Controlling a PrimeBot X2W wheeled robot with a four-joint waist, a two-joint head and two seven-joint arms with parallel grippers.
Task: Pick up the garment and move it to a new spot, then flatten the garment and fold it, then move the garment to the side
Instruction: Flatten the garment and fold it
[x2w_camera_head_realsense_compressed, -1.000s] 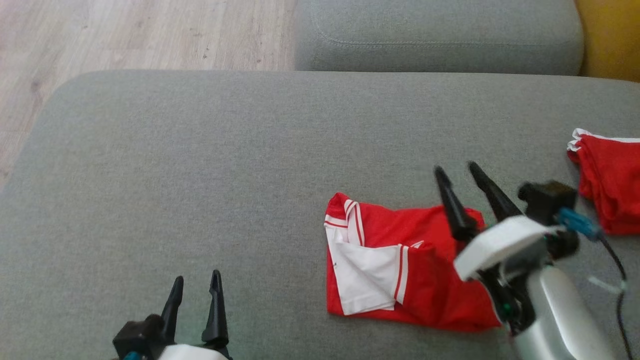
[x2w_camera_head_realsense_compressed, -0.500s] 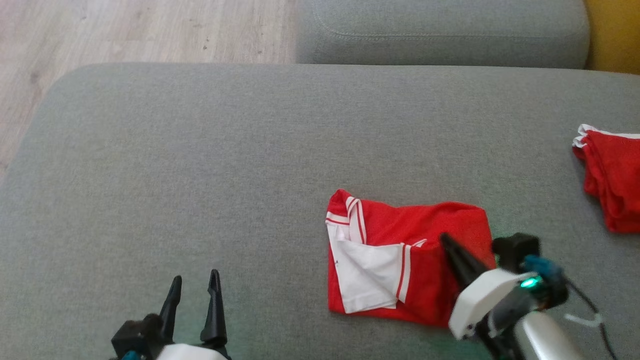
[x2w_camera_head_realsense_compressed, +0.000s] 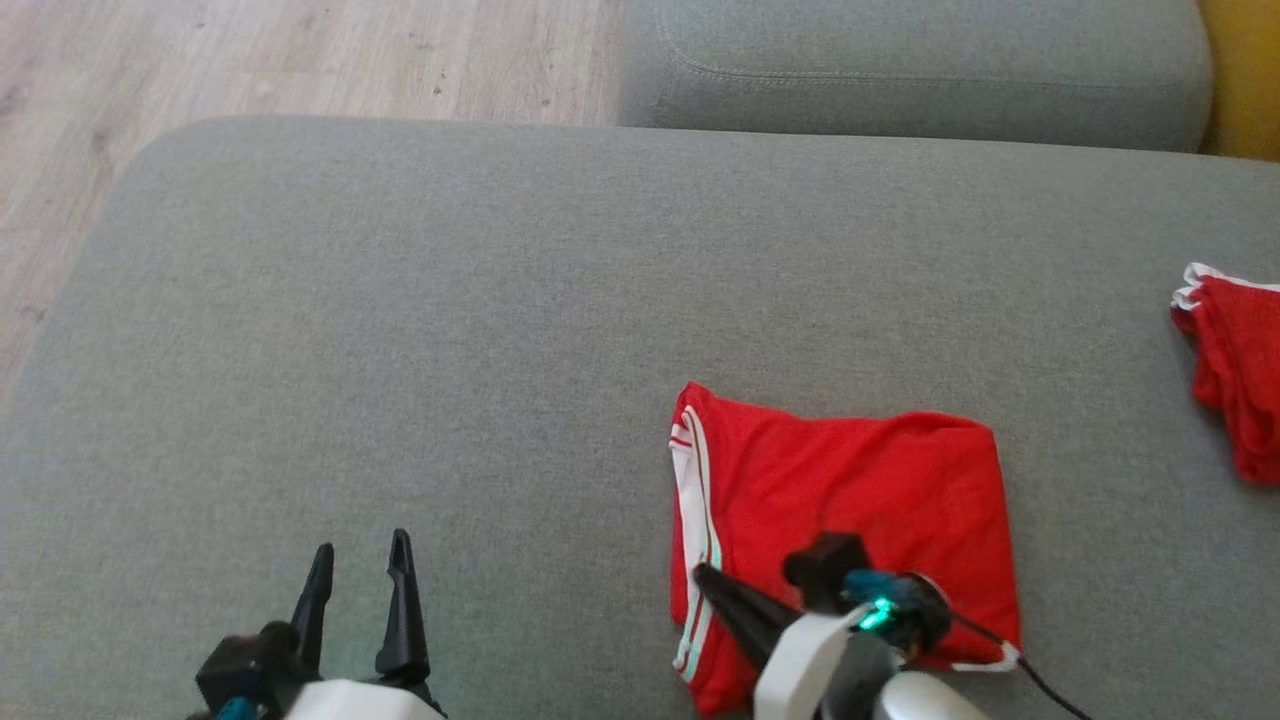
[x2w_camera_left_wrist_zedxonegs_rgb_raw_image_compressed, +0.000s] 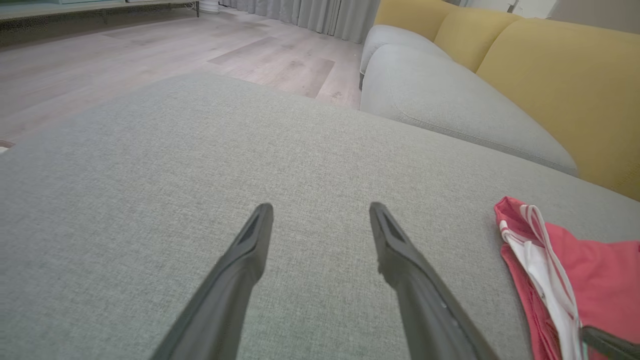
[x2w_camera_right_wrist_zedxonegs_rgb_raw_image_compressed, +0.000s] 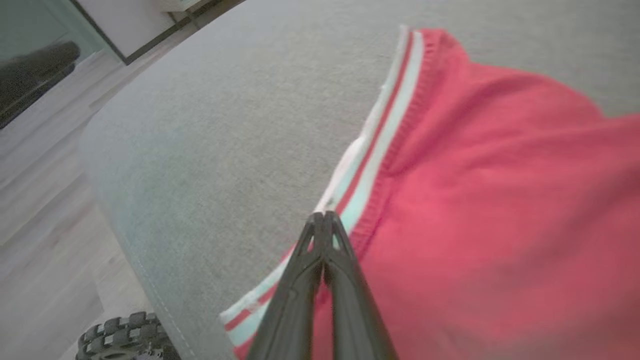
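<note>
Seemingly near the end of the job, the red garment (x2w_camera_head_realsense_compressed: 860, 480) lies folded into a compact rectangle on the grey sofa cushion (x2w_camera_head_realsense_compressed: 450, 330), directly under the right fingers (x2w_camera_right_wrist_zedxonegs_rgb_raw_image_compressed: 305, 270), whose tips sit over its white-striped edge. Those fingers are pressed together; whether any cloth is pinched between them cannot be told. The left fingers (x2w_camera_left_wrist_zedxonegs_rgb_raw_image_compressed: 392, 245) are spread wide and empty above bare cushion, the garment lying off to their right. Judging by the neat shape, the placing, flattening and folding look done or all but done, and what is left is the shift to the side. A second red garment (x2w_camera_head_realsense_compressed: 1240, 400) lies well beyond the right fingers, at the cushion's far right. Count: two red garments, two sets of fingers, and two grey cushions, the other being the rear cushion (x2w_camera_head_realsense_compressed: 900, 70) past the fingertips
</note>
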